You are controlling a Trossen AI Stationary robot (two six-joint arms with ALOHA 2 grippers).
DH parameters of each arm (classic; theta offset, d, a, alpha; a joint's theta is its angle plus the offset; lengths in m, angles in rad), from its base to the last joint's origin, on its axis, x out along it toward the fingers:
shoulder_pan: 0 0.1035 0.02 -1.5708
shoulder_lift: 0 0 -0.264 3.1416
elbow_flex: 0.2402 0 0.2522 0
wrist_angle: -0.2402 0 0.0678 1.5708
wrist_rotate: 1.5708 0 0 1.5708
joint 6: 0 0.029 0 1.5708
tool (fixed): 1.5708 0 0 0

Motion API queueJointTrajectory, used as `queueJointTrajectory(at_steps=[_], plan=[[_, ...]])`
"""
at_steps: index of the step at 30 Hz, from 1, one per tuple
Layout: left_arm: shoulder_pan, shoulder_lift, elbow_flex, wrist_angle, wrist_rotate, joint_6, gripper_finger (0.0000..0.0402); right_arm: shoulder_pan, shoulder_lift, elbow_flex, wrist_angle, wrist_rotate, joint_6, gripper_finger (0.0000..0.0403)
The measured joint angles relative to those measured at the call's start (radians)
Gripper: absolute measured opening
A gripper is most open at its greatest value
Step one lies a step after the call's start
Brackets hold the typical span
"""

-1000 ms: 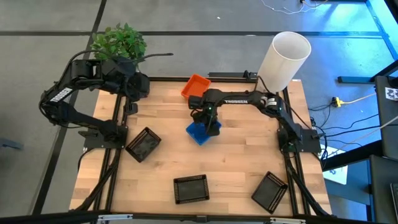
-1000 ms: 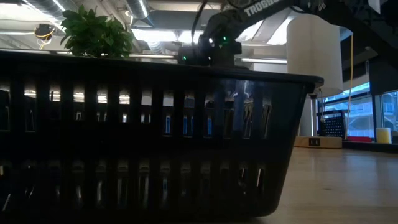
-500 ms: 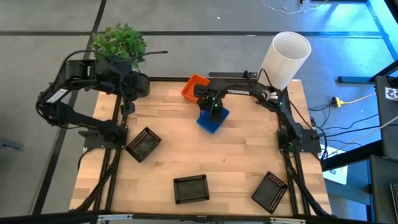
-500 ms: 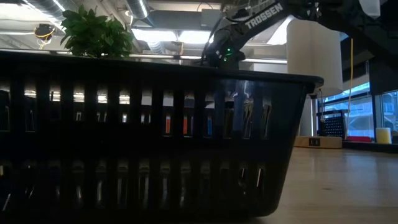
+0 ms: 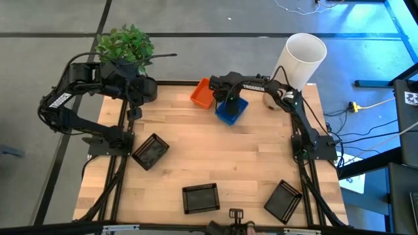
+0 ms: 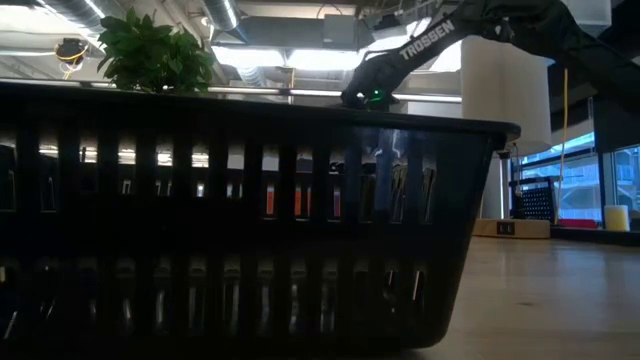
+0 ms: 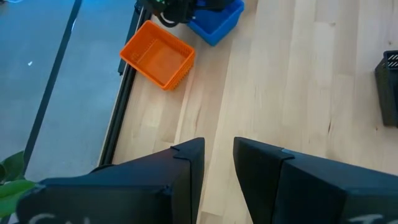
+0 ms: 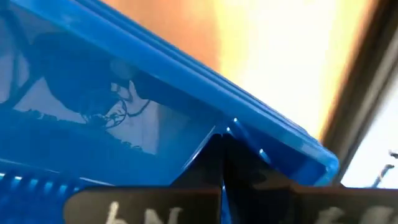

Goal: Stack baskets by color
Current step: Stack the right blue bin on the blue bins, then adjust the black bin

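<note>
Wood table (image 5: 215, 163), grey floor around, white cylinder (image 5: 298, 62) off far corner. Right gripper (image 5: 228, 104) pinched shut on rim of blue basket (image 5: 232, 111), carrying it just beside orange basket (image 5: 202, 93), both near cylinder – likely staging colour piles at far edge. Three black baskets (image 5: 200, 197) well away from cylinder, unstacked, one blocks low view. Left gripper (image 7: 217, 155) parked far from cylinder by plant (image 5: 125, 44), fingers apart, empty

White capitals reading "TROSSEN" run along the right arm (image 6: 432, 38) in the low view, and the same word shows small on that arm from above. A black-and-white patterned marker (image 5: 411, 98) sits at the right edge, with no letters to read on it.
</note>
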Motion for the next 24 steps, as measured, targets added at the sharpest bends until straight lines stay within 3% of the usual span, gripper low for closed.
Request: queueJointTrajectory(at_steps=[6,13,19,24], plan=[[0.000,0.000,0.000,0.000,0.000,-0.004,0.0078,-0.022,-0.018,0.000,0.016,-0.002,-0.002,0.0000],[0.000,0.000,0.000,-0.001,-0.026,-0.016,0.0078,0.018,-0.121,0.093,-0.031,-0.096,0.020,0.0000],[0.000,-0.001,0.000,-0.011,-0.030,-0.064,0.0078,0.066,-0.220,0.190,-0.019,-0.229,0.016,0.0000],[0.000,-0.001,0.000,-0.058,-0.031,-0.201,0.0078,0.112,-0.287,0.230,-0.005,-0.370,-0.016,0.0000]])
